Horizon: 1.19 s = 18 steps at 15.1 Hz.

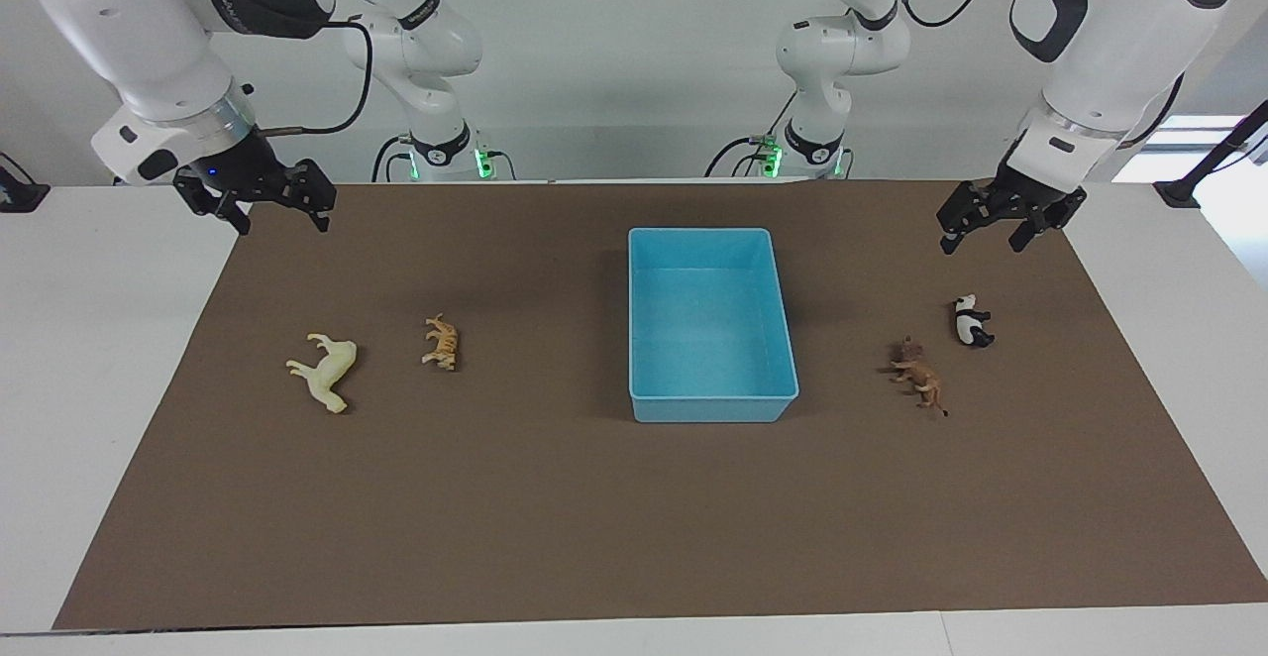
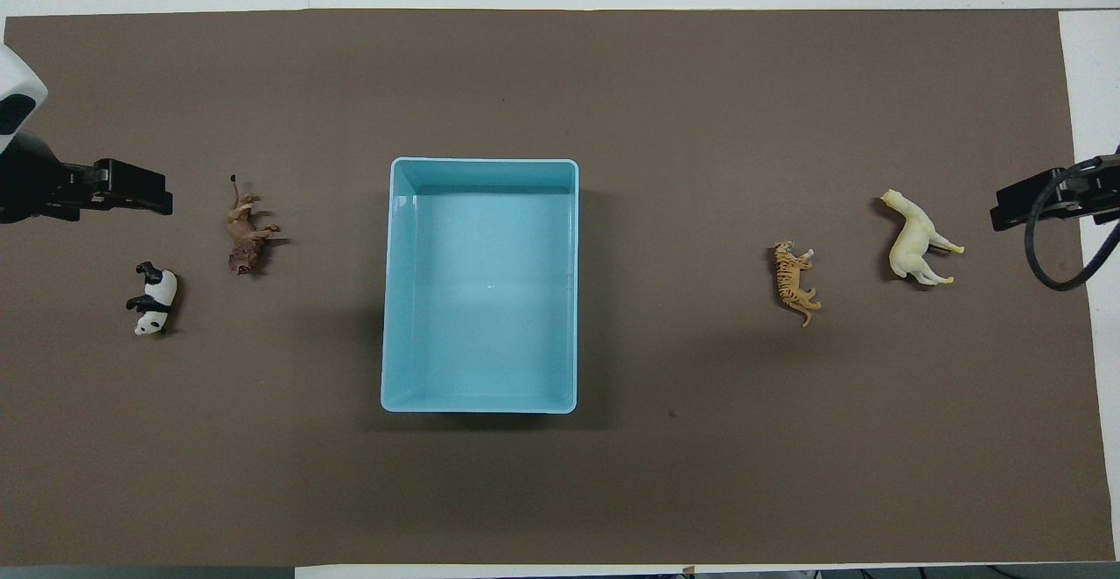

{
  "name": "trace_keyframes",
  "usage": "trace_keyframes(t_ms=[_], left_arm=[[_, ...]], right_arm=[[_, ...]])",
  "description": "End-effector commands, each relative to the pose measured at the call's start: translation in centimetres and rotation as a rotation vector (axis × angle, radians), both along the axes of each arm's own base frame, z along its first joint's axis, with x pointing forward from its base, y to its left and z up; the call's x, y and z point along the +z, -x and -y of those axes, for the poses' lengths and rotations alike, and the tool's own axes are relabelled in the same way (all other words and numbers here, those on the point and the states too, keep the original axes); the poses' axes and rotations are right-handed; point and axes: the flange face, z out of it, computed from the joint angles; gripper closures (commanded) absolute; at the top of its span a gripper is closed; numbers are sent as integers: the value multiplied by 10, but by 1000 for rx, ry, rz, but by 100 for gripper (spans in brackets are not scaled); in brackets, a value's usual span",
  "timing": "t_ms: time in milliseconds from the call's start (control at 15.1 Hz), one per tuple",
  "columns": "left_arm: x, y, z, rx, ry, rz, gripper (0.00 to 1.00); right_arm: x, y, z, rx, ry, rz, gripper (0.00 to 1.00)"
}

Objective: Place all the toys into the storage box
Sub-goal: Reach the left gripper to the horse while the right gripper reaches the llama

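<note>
Lying loose: all four toys were on their sides on the brown mat covering the bench, none yet in the storage box at mid-bench.
Right arm's end: the horse lay outermost, with the tiger between it and the box.
Left arm's end: the lion lay near the panda, which was nearer the robots.
Right gripper: fingers spread, holding nothing, raised over the mat's corner.
Left gripper: fingers spread, holding nothing, over the mat by the panda.
Handling: the figurines looked light, rigid and smooth. A pinch across the torso seemed safest, since thin legs and tails could slip or twist.
</note>
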Motion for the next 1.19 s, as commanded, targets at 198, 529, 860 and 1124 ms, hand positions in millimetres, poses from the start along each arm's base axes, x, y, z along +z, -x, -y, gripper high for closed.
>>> trace_keyframes(t_ms=[198,529,860,1124], left_arm=[[-20,13,-22,40,-15,106,0],[-79,-6,-25,82,-9,108,0],[-146,-30,-20,148,2,111,0],[-195,-33,-22,254,16,147,0]], right_arm=[[-19,-3,19,-48,3,79,0],[-100,-20,31,-110,-1,44,0],[-160,-48,34,-168,-2,52,0],[-194,-44,36,-230,-2,19,0]])
